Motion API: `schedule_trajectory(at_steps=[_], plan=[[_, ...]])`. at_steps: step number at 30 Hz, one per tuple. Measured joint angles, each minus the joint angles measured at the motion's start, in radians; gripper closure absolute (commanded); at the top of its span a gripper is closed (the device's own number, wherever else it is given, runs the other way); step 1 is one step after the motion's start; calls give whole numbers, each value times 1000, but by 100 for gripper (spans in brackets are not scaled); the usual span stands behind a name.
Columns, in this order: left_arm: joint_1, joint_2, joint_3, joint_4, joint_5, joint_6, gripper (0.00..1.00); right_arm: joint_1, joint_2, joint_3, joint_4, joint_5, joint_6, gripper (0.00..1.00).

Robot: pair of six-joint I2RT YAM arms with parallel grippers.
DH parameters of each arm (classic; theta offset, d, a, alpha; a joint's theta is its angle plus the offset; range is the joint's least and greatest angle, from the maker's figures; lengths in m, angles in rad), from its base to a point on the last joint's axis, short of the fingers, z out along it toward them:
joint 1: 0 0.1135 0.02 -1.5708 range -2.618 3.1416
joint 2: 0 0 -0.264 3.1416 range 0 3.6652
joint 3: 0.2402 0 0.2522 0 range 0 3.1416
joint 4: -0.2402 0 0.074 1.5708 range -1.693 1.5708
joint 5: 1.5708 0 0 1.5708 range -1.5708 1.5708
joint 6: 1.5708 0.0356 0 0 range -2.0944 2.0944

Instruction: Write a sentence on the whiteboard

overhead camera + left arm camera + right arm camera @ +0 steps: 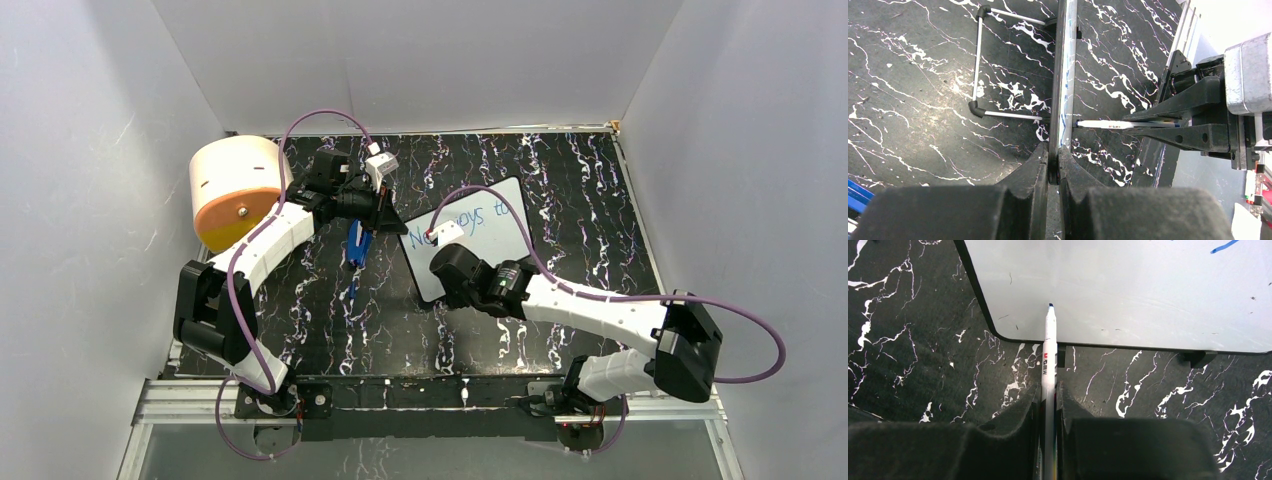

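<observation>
Padded fingers of the right gripper [1048, 405], nearest the lens in the right wrist view, are clamped on a white marker [1049, 350] whose blue tip points at the whiteboard [1128, 290] just inside its lower left corner. The whiteboard rests on small black feet about the middle of the worktop [560, 170], somewhat toward the far edge. The left gripper [1053, 160] is closed on the board's thin black frame at its left edge, so that the left wrist view shows the board edge-on with a wire stand [979, 60] behind it. The sentence [478, 218] occupies 1 line near the top of the board; the top external view lets "oys to" be read, the opening letters being partly hidden by a cable. The step in hand is judged to be the start of line 2, with the task perhaps half done. In the left wrist view the tip appears to meet the board face, though contact cannot be confirmed. The next move calls for light, even pressure and a steady rightward stroke while the left gripper braces the board against sliding. No open container is visible: a cream and orange drum [235, 190] stands at the far left corner, its contents unseen, and a blue object [358, 245] lies loose on the worktop beside the left gripper.
</observation>
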Motion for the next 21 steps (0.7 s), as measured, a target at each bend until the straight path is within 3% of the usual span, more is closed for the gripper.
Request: schedule_trajectory(at_steps=[21], plan=[[0,0,0,0,0,-3,100,13,22,1,29,46,14,100]])
